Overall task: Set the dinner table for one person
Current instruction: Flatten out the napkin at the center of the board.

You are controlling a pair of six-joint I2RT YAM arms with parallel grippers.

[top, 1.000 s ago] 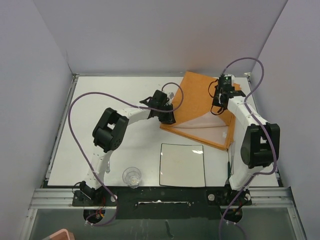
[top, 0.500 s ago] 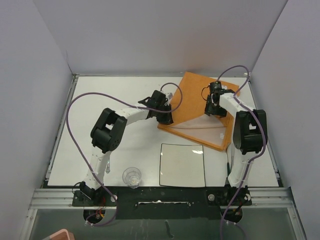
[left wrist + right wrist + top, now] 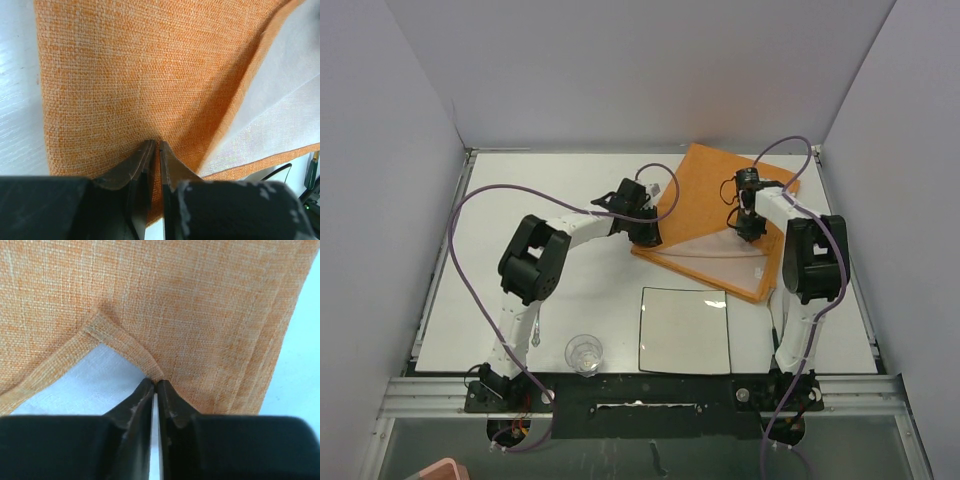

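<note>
Guessing trouble: left gripper [image 3: 155, 146] clamps the orange woven cloth [image 3: 140, 75], right gripper [image 3: 156, 385] sits closed at its folded corner, hold unclear. Uneven tugs would bunch it.

Looked like a robot lab cell, white counter [image 3: 590, 300] boxed in by bare grey walls [image 3: 620, 70] on three sides, left arm [image 3: 532, 262] and right arm [image 3: 810, 262] bolted to an aluminium rail [image 3: 430, 392] at its near edge, purple cables [image 3: 454, 240] looped loose overhead.
</note>
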